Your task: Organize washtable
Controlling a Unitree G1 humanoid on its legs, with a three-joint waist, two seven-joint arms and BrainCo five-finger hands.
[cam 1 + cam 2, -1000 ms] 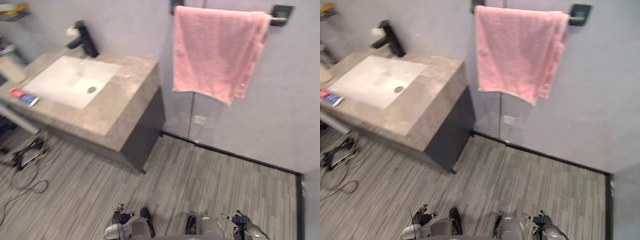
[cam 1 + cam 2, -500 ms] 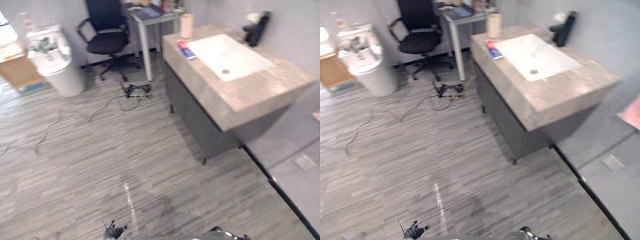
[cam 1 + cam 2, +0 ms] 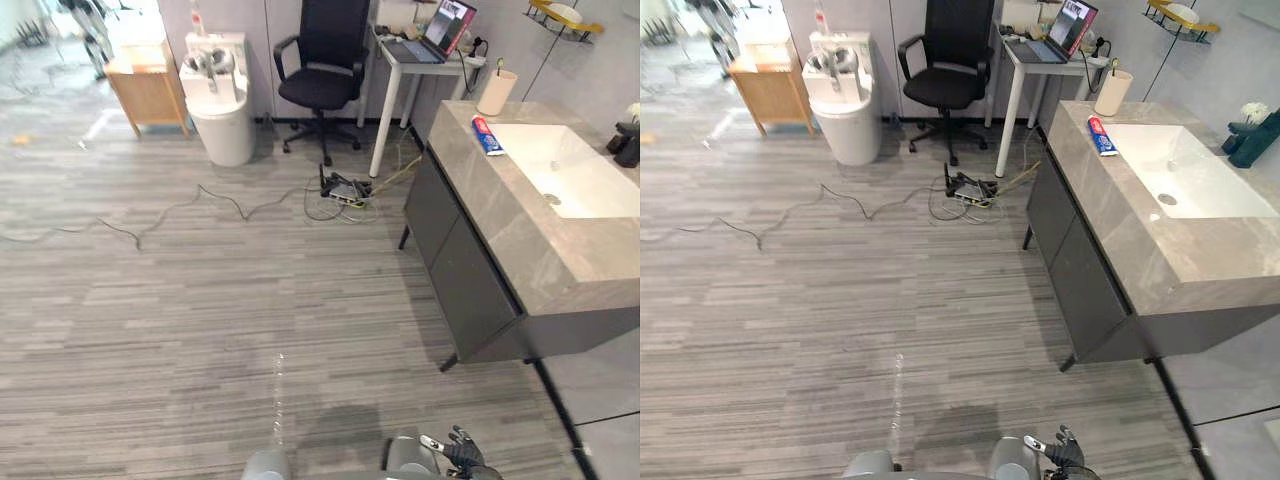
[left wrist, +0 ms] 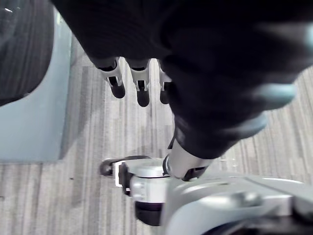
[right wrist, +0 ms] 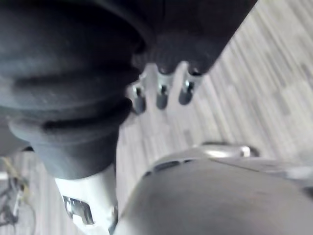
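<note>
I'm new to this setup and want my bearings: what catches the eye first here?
The grey-topped washtable with its white sink stands at the right, a red-and-blue toothpaste tube and a beige cup at its far end. Beyond it, a black office chair sits by a white desk with an open laptop, tangled cables on the floor.

Bathroom mock-up within an office or lab is indicated: stone washtable [image 3: 520, 235] with sink [image 3: 580, 180], set beside office chair [image 3: 325, 75], laptop desk [image 3: 400, 62], loose floor cables [image 3: 342, 190].

Bright, even room light, pale glare streak on floor [image 3: 200, 300], soft shadow beneath washtable [image 3: 520, 238]
</note>
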